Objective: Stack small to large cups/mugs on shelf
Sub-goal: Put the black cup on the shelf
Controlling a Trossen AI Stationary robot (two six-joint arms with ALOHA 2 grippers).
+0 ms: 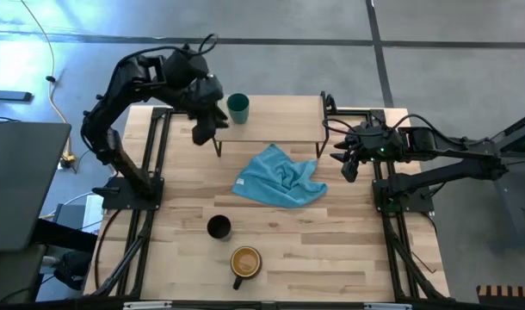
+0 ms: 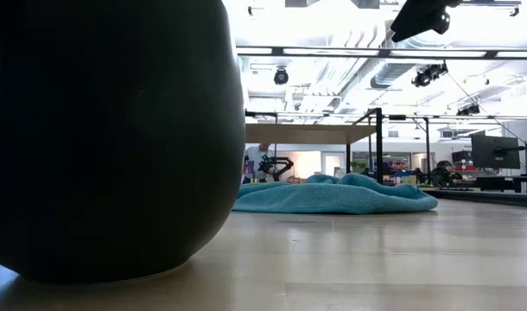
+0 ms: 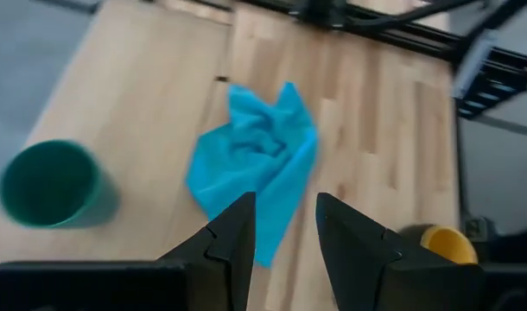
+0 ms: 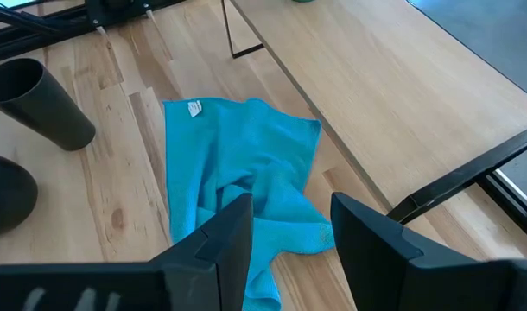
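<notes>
A: How many cups do you count?

B: Three. One small teal cup (image 1: 237, 108) stands upright on the shelf (image 1: 288, 120), near its left end. One black cup (image 1: 219, 227) stands on the tabletop (image 1: 348, 241), well in front of the shelf. One dark mug (image 1: 245, 263) with a yellow-orange inside stands just beside the black cup, nearer the table's front edge, its handle toward that edge.

A: Anything else on the table?

B: One crumpled blue cloth (image 1: 280, 177), lying on the tabletop in front of the shelf, between the shelf and the two dark cups. In the low view the mug fills the left half, and the cloth lies beyond it with the shelf's board above.

A: And the grippers?

B: Two. The left gripper (image 1: 204, 127) hangs over the shelf's left end, just beside the teal cup but not touching it. Its fingers (image 3: 233, 242) are spread with a clear gap and hold nothing. The right gripper (image 1: 347, 163) hovers at the shelf's right end, above the tabletop. Its fingers (image 4: 225, 242) are likewise parted and empty, with the cloth showing between them.
</notes>
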